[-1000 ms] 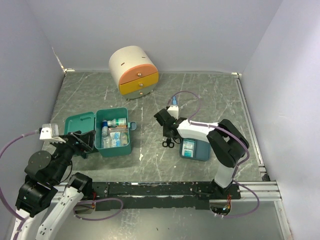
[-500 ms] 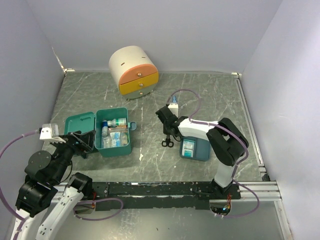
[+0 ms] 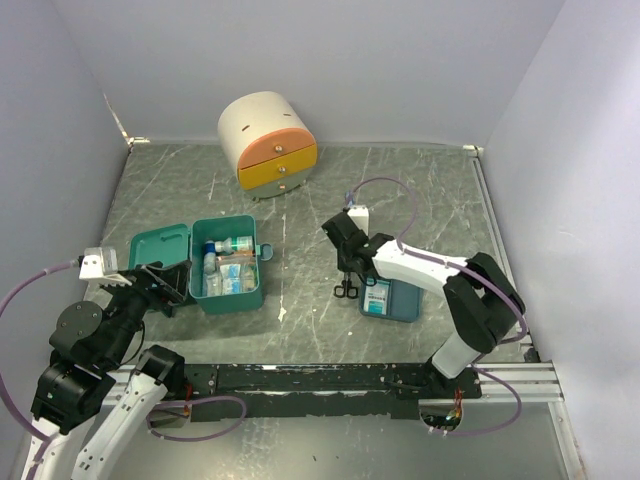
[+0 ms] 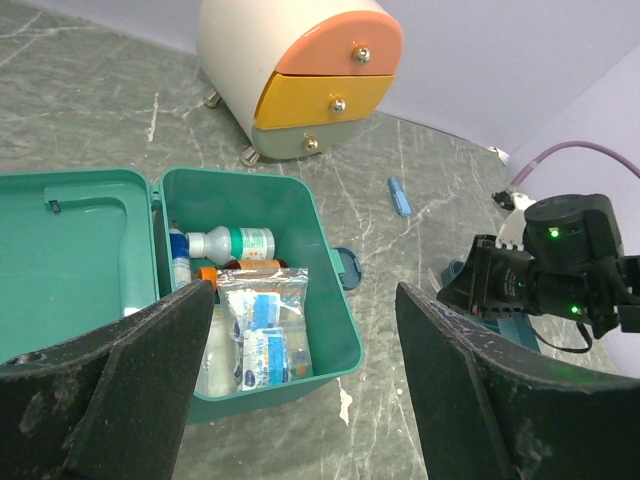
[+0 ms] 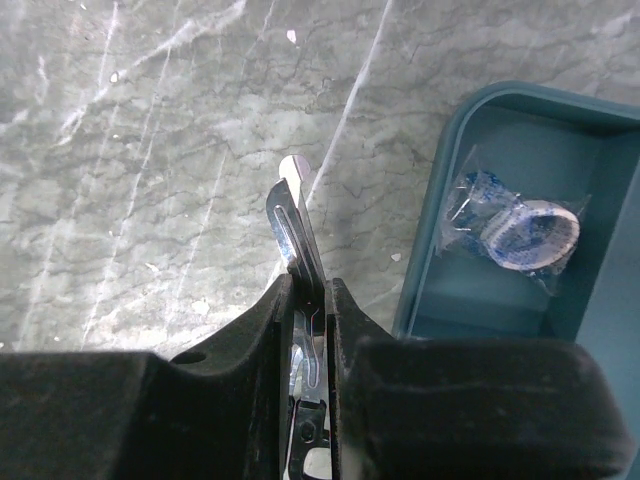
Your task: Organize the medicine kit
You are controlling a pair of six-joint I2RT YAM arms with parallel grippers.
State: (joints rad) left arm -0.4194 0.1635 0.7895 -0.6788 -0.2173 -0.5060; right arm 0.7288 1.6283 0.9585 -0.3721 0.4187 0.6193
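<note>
Since a second ago the right arm has stretched out. Its elbow has swung toward the right wall, and the right hand [image 3: 347, 265] with the scissors [image 3: 345, 289] has shifted slightly right, nearer the dark-blue tray [image 3: 405, 306]. The left arm, kit and cabinet lie as before.

From above, the medicine kit [image 3: 235, 295] sits open on the grey marbled surface [image 3: 300, 200] at the left, its lid laid flat to its left and a bottle and sachets inside. The cream cabinet [image 3: 265, 130] stands well behind it. The left hand [image 3: 160, 280] hovers beside the lid, its arm folded low. The right forearm runs long and nearly straight, with the hand pointing down. This view shows the scissors' black loop handles, just beside the tray's left edge.

The left wrist view looks between widely spread fingers [image 4: 120, 380] of the left hand [image 4: 302, 290] into the medicine kit [image 4: 328, 290]. It shows a green-labelled bottle [image 4: 232, 242] and clear sachets [image 4: 262, 325]. It also shows a small blue stick [image 4: 398, 196] on the surface between the cabinet [image 4: 300, 70] and the right arm.

In the right wrist view the right hand [image 5: 310, 285] is pressed together, pinching the metal blades of the scissors [image 5: 298, 220], whose tip juts past the fingertips over bare surface. To the right, the tray [image 5: 520, 100] holds a clear packet of blue-and-white items [image 5: 515, 222].
</note>
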